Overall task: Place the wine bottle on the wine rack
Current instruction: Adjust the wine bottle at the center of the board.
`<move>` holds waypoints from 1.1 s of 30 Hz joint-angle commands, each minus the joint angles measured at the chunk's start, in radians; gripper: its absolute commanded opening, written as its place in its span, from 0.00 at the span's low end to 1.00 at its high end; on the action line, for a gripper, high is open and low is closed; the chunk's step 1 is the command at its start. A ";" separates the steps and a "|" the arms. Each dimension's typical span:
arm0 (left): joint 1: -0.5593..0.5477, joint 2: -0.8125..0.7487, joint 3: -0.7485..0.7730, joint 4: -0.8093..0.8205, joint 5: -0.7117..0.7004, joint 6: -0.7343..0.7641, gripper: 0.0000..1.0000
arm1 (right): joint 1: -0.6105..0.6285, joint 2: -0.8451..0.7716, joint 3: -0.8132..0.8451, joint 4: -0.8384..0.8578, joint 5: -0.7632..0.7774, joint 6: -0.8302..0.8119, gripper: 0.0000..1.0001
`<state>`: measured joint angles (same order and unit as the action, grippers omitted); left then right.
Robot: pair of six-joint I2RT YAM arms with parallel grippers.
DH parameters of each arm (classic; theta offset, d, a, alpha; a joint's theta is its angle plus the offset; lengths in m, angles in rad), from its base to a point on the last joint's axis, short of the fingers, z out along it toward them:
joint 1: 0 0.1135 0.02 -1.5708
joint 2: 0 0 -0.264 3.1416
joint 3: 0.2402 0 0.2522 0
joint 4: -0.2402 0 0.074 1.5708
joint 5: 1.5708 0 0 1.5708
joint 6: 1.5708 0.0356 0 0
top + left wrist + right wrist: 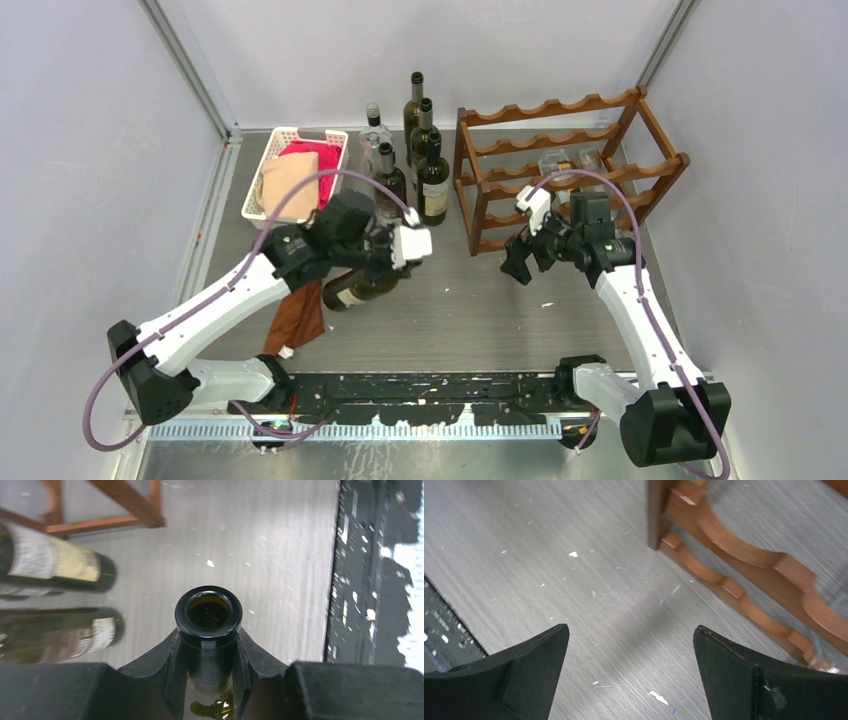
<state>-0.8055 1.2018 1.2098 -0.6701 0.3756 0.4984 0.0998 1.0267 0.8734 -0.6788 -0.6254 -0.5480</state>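
Over the grey metal table [480, 310], the left gripper [209, 652] clamps the dark green glass wine bottle [208, 611] by its neck. The right gripper [631, 665] gapes wide and empty, the reddish-brown wooden wine rack [796, 575] just ahead.

Two white-shelled arms [215, 305] with black joints, black jaws, and looping mauve cables [345, 171]

**Bottle left of centre, rack at the far right**

The left gripper [385, 268] covers the neck of a dark wine bottle [352, 291], whose base is beside a brown cloth [297, 318], left of the middle of the worktop [460, 315]. The wine rack [570, 160] stands in the far right corner. The right gripper [517, 264] hangs by its near left post, fingers apart. Standing bottles [432, 185] cluster at the far edge, between the rack and a white basket [262, 175].
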 commanded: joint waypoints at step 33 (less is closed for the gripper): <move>-0.425 0.694 0.187 0.029 -0.124 0.489 0.99 | -0.179 -0.024 0.008 0.248 0.114 0.316 1.00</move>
<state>-1.2259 1.9778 1.4322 -0.7395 0.2276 0.9852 -0.0761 1.0134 0.8722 -0.4717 -0.4793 -0.2462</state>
